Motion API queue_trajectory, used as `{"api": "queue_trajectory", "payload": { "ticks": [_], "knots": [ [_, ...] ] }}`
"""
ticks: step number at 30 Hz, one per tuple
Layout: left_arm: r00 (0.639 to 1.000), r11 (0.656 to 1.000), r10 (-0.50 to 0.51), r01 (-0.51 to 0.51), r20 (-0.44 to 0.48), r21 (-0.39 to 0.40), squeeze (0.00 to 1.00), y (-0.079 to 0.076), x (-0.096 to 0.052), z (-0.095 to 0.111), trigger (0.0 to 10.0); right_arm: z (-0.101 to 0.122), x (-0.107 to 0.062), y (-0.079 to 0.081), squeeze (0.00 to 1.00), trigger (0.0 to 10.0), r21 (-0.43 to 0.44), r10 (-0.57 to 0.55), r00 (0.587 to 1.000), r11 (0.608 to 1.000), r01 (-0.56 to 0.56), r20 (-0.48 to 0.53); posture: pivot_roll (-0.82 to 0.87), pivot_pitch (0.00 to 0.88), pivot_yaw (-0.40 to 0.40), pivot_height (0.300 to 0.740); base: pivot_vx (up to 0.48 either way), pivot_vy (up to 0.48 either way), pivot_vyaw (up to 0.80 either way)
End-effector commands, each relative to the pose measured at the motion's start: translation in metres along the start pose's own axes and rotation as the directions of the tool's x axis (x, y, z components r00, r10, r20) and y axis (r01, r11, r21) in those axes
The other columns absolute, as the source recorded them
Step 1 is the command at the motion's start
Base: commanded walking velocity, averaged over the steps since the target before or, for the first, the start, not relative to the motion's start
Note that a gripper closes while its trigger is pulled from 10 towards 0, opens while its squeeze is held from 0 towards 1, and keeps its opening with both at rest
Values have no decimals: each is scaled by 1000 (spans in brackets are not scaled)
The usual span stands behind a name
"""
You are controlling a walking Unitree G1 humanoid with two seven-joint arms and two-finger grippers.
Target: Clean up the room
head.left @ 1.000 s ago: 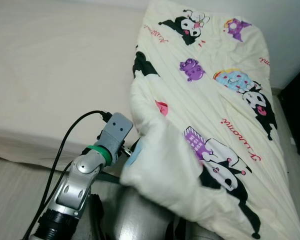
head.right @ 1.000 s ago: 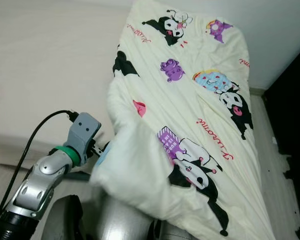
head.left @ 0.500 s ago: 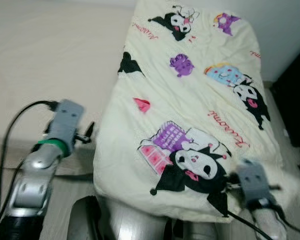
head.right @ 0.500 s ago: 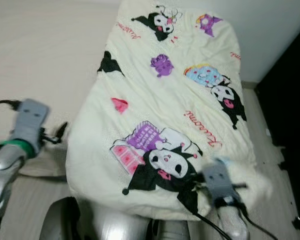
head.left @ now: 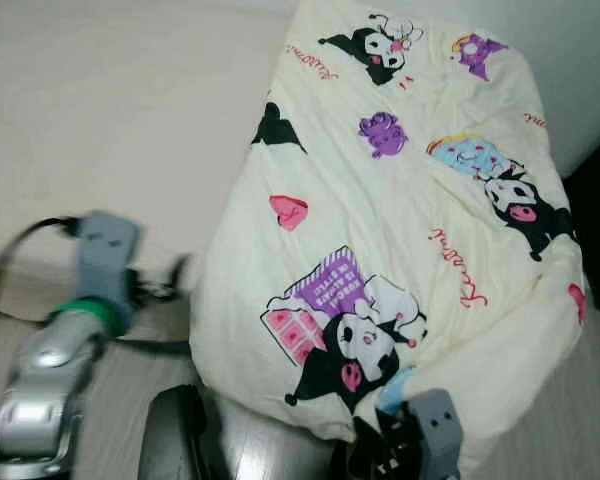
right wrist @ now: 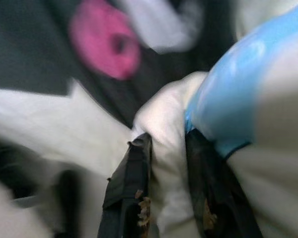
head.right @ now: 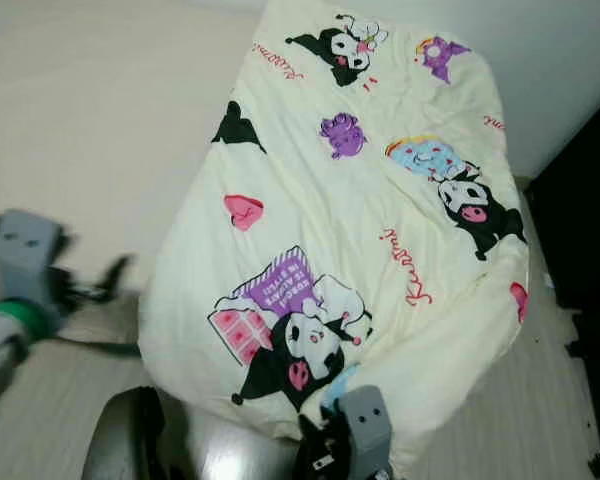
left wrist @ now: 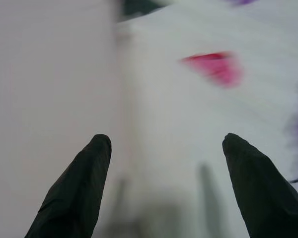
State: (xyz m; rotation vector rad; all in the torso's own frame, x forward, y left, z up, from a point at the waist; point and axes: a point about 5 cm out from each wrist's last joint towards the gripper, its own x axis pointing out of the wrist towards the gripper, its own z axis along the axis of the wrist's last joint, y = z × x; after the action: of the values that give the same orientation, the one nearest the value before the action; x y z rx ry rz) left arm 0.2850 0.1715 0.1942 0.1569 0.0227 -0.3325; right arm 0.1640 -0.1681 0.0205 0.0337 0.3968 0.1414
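1. I'm pinching the near hem of the blanket [head.left: 400, 200] in my right pincer [right wrist: 166, 183], low centre of frame.
2. My left pincer [left wrist: 166, 186] is hanging open beside the blanket's left edge, holding nothing.
3. Blanket is covering the right side of the bed [head.left: 110, 130]; I'm judging an even, low pull best, avoiding bunching.

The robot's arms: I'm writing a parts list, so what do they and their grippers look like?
The left arm is silver metal with a green ring at the wrist, a grey box-shaped block above it and a black cable looping off. The left gripper has two long, tapered black fingers. The right gripper has black fingers with worn, scuffed patches, behind a similar grey block.
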Motion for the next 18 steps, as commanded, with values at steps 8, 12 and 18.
{"api": "queue_trajectory", "payload": {
  "ticks": [8, 12, 18],
  "knots": [
    [992, 993, -122, 122, -21, -2, 1000, -31, 23, -5, 10000, -22, -56, -101, 1000, 10000, -4, -738, 672, 673, 740, -61, -36, 231, 42, 551, 0, 0, 0],
    [992, 992, -124, 124, -22, -3, 1000, -30, 27, -4, 10000, -7, -74, -129, 1000, 10000, -51, -856, 516, 514, 856, 22, -36, 233, 42, 551, 0, 0, 0],
    [992, 992, -123, 123, -20, 7, 1000, -29, 26, -3, 10000, 28, -28, -81, 0, 10000, 6, -418, 889, 905, 425, 187, -36, 233, 42, 551, 0, 0, 0]
  ]
}}
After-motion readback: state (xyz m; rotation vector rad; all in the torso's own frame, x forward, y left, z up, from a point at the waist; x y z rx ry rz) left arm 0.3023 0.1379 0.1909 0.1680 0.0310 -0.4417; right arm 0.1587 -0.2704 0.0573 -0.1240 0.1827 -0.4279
